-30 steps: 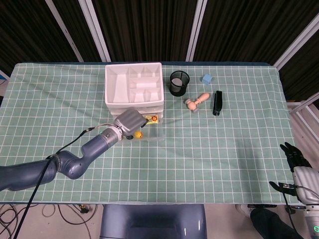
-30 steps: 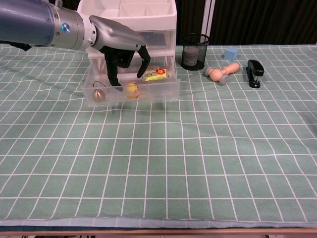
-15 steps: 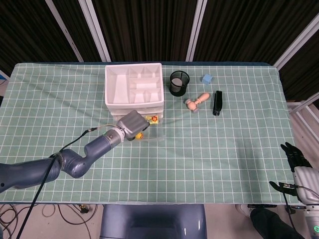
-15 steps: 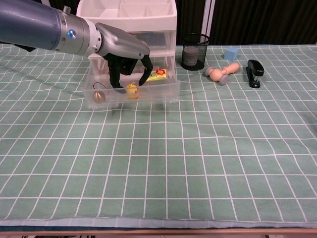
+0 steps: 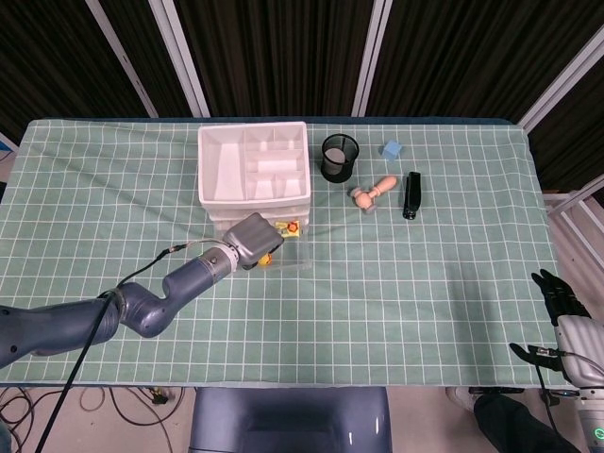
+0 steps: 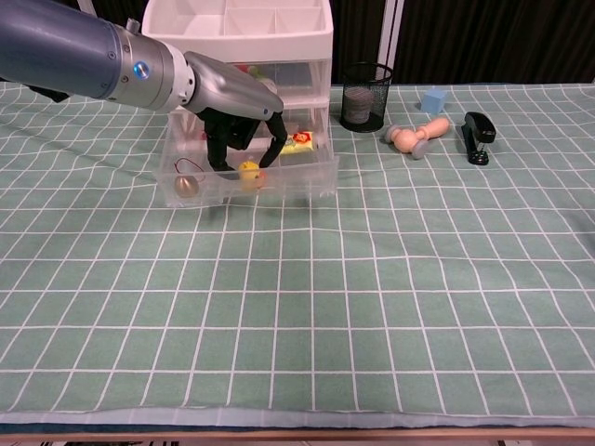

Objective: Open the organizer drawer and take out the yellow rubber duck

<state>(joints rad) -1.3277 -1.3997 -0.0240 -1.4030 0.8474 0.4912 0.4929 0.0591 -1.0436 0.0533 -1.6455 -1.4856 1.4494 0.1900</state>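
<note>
The white organizer stands at the back of the green checked cloth, its clear bottom drawer pulled out toward me. In the drawer lies the yellow rubber duck. My left hand reaches down into the drawer, dark fingers spread on either side of the duck and just above it. No firm grip shows. My right hand hangs off the table's right front corner, holding nothing, its fingers apart.
The drawer also holds a bronze egg-shaped thing and a yellow-red packet. Right of the organizer stand a black mesh cup, a blue cube, a wooden figure and a black stapler.
My left hand has sunk lower into the drawer and shifted slightly toward me, its fingers closing in around the duck. The drawer has nudged a little. The right hand has not moved.
</note>
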